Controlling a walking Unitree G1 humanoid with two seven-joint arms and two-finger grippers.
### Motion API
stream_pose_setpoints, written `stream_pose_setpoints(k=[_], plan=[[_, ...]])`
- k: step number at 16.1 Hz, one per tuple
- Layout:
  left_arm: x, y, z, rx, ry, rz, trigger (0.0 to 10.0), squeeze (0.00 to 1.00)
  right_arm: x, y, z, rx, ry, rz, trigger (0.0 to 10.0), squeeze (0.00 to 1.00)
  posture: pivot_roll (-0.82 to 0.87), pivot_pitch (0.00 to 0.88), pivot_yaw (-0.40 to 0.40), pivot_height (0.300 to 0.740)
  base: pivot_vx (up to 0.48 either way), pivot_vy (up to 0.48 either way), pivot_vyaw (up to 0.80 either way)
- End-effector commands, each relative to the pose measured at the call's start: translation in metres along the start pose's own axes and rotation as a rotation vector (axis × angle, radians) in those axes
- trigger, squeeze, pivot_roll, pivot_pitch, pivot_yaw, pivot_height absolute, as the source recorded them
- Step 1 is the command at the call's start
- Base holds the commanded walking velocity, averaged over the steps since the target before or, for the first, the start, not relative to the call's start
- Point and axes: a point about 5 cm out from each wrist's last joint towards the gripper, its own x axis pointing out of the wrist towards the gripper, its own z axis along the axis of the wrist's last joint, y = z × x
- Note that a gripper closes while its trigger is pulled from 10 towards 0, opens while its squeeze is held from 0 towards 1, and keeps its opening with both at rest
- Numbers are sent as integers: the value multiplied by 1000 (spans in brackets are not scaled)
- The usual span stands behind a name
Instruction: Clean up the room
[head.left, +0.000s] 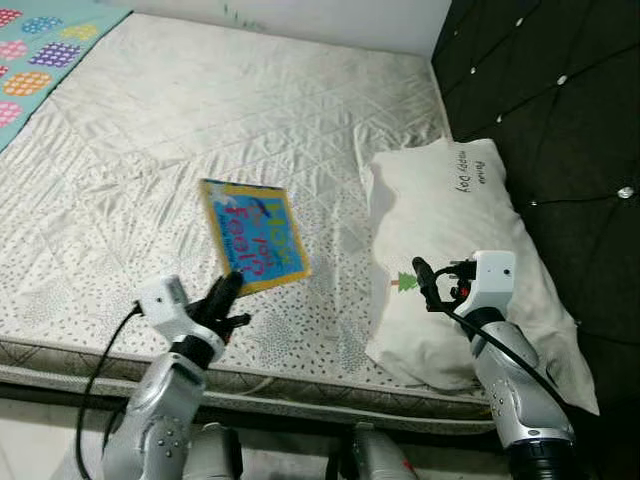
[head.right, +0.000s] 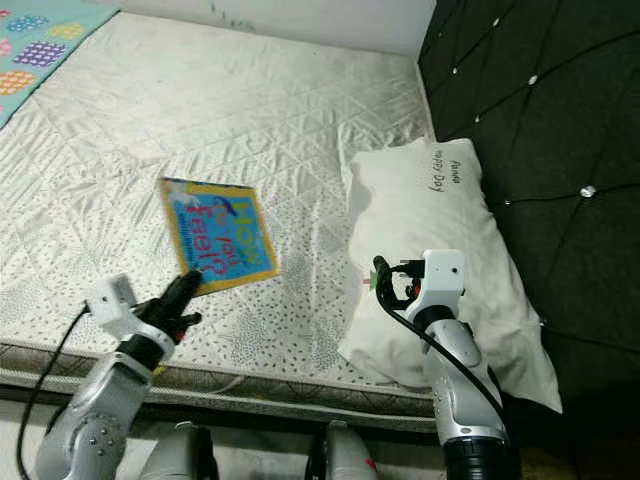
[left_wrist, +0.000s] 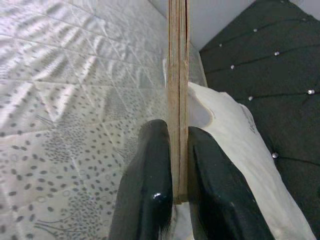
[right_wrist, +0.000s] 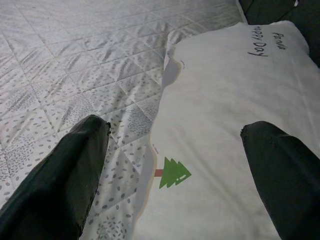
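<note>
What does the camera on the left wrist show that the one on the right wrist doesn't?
Left wrist alone: the left pincer clamped on the edge of a picture book, and the dark tufted headboard. Right wrist alone: the right pincer wide open above a green tree print and black lettering. Both share the white pillow and the quilted mattress.

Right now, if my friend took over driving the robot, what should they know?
Left tool: shut on the near edge of the picture book, which is held up above the bed.
Right tool: open, empty, over the near end of the white pillow.
Done: book gripped.
Left: put the book away; the pillow probably needs straightening by the black headboard.
</note>
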Motion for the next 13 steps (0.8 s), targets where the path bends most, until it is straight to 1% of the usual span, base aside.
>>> stream_pose_setpoints(k=[1,3,4,6,9,10,11,13], plan=[[1,-4,2,-11,-9,-23,10000,0,-2,-5,-5,-6,21,-11,10000,0,-51,172,-122,661,0,0,0],[2,-2,-1,-16,-2,-6,10000,0,-3,-4,-6,-6,23,-8,10000,0,-54,172,-123,641,0,0,0],[2,-2,-2,-6,-1,3,10000,0,-3,-5,-6,-8,24,-6,10000,0,-55,174,-124,626,0,0,0],[3,0,-2,11,2,24,10000,0,-4,-5,-6,-16,28,-7,10000,0,-58,177,-124,611,0,0,0],[3,1,-1,10,-1,42,10000,0,-5,-7,-7,-16,29,-13,10000,0,-59,179,-124,611,0,0,0],[4,3,0,28,-3,59,10000,0,-5,-7,-7,-16,31,-13,10000,0,-58,183,-125,611,0,0,0],[6,5,3,27,-22,81,10000,0,-5,-7,-7,-15,31,-13,10000,0,-58,183,-125,611,0,0,0],[10,6,6,27,-22,80,10000,0,-5,-7,-7,-16,31,-14,10000,0,-60,185,-125,611,0,0,0]])
